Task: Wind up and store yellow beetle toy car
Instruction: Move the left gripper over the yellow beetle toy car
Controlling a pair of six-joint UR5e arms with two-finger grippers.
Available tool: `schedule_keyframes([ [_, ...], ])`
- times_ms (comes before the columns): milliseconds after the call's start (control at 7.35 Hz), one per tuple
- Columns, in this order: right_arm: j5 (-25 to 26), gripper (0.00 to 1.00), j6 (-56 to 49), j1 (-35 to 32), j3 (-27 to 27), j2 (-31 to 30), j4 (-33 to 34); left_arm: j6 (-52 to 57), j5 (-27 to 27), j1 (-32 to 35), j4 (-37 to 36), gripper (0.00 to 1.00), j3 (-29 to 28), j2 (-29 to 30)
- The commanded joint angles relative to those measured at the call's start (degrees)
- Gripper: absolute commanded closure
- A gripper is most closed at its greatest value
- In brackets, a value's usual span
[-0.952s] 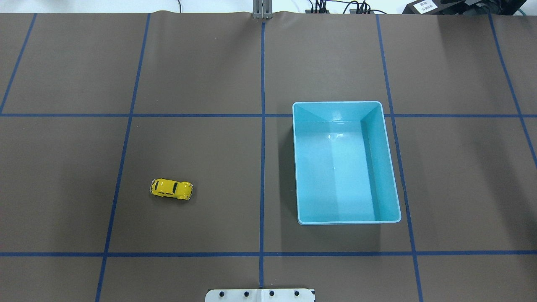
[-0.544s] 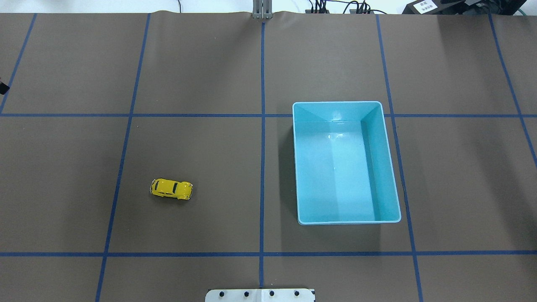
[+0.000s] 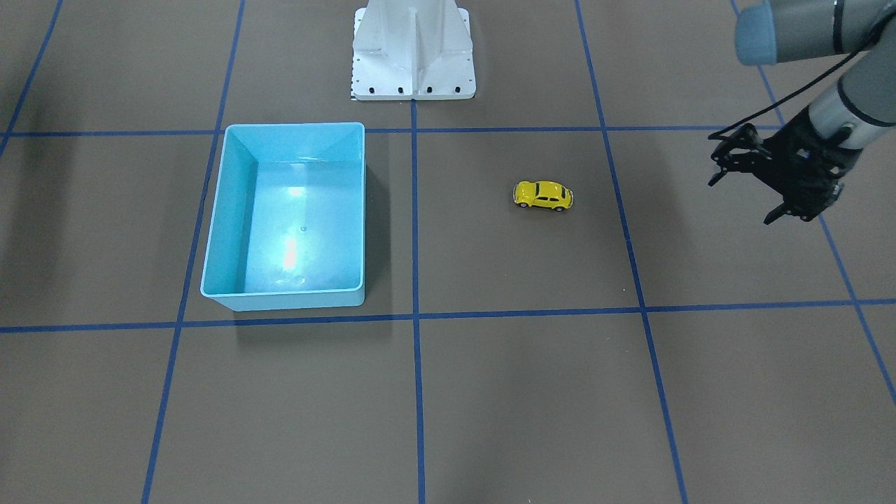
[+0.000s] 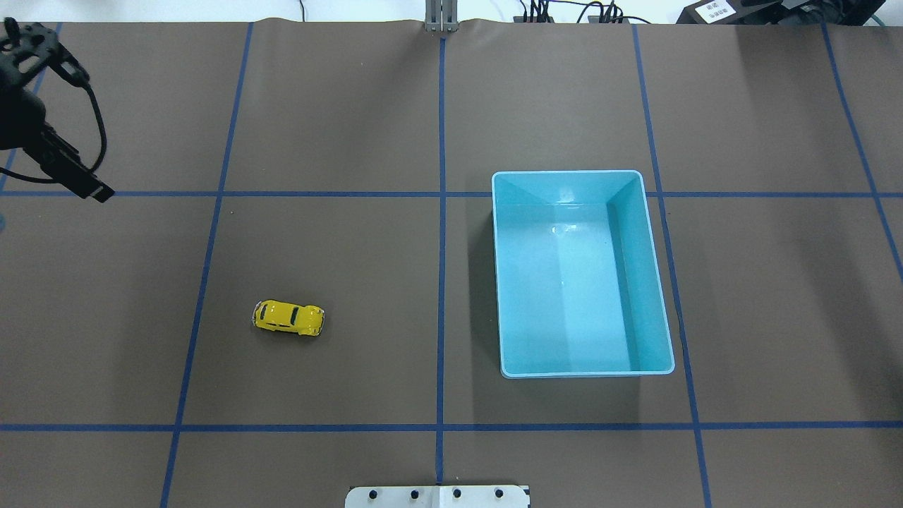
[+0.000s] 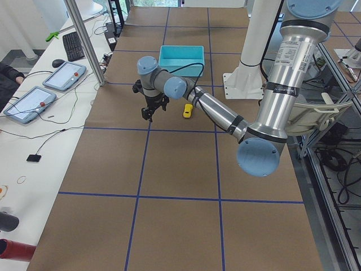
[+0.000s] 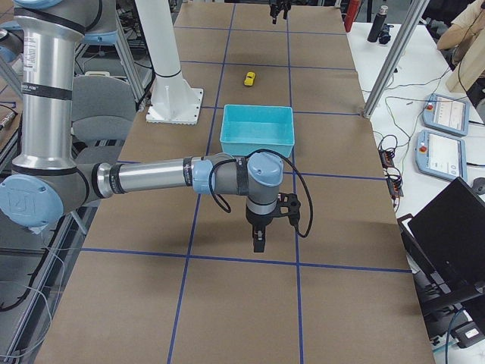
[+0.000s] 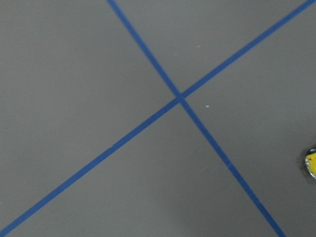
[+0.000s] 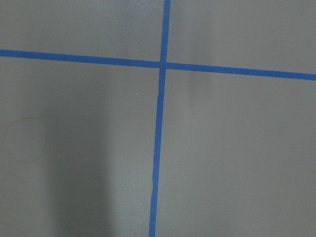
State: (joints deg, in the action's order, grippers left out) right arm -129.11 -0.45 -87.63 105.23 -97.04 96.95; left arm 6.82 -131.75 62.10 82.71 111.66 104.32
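The yellow beetle toy car point(image 4: 289, 317) stands on its wheels on the brown table, left of the centre line; it also shows in the front view point(image 3: 543, 195), in the left view point(image 5: 188, 110) and at the right edge of the left wrist view point(image 7: 311, 165). My left gripper point(image 3: 740, 201) is open and empty, held above the table well away from the car on its outer side; in the overhead view point(image 4: 93, 134) it is at the far left. My right gripper point(image 6: 258, 239) shows only in the right side view, past the bin; I cannot tell whether it is open or shut.
An empty light-blue bin point(image 4: 495, 282) stands right of the centre line in the overhead view, left of it in the front view point(image 3: 213, 231). The white robot base plate point(image 3: 413, 77) sits at the table's near edge. Blue tape lines divide the brown mat.
My left gripper has come into the overhead view at the top left; before, only a tip showed at the left edge. The car and the bin have not moved.
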Motion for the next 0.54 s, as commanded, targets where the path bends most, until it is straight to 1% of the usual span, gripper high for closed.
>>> schedule_keyframes([
  [0, 0.0, 0.00, 0.0, 0.0, 0.0, 0.0, 0.1, 4.5, 2.6, -4.6, 0.0, 0.00, 3.2, 1.3],
  [136, 0.0, 0.00, 0.0, 0.0, 0.0, -0.1, 0.1, 7.6, 5.2, -5.1, 0.0, 0.00, 3.4, 2.3],
  [408, 0.0, 0.00, 0.0, 0.0, 0.0, -0.1, 0.1, 9.2, 6.0, -9.3, -0.2, 0.00, 2.9, 4.6],
])
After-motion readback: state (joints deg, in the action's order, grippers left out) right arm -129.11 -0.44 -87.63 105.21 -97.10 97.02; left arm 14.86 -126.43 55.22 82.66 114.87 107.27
